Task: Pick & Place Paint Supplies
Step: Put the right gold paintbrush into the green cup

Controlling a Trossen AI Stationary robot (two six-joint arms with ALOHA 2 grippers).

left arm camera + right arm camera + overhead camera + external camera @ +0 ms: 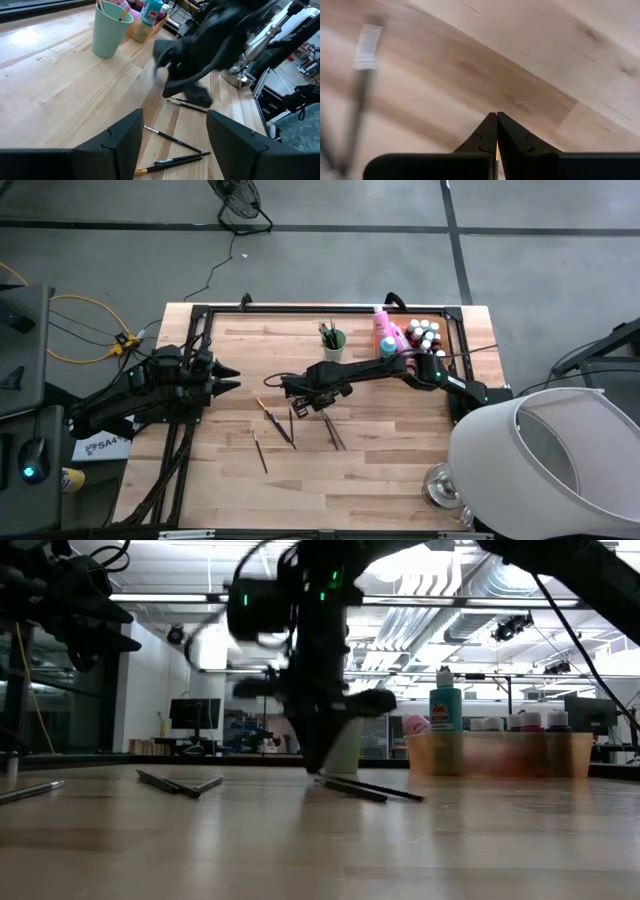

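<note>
Right gripper (292, 406): low over the middle of the table, fingers pressed together in the right wrist view; a sliver of yellow shows in the seam, so it may be pinching a thin brush, though I cannot be sure.
Left gripper (228, 379): waiting above the left part of the table, fingers spread, holding nothing.
Loose brushes (332, 430): several thin dark ones lying flat on the wood near the right gripper, another pair (259, 450) a little further left.
Green cup (333, 342): upright behind the working arm, some brushes already standing in it.
Orange tray (400, 343): at the back right, holding the pink bottles (382, 332), a teal bottle (445, 705) and the small paint bottles (424, 332).
Step in hand: judging by the layout, collecting scattered brushes; bottles look done.
Next move: if a brush is held, lift clear, carry it to the cup, tip it upright over the rim, release. If not, open the fingers and realign along a brush handle.
</note>
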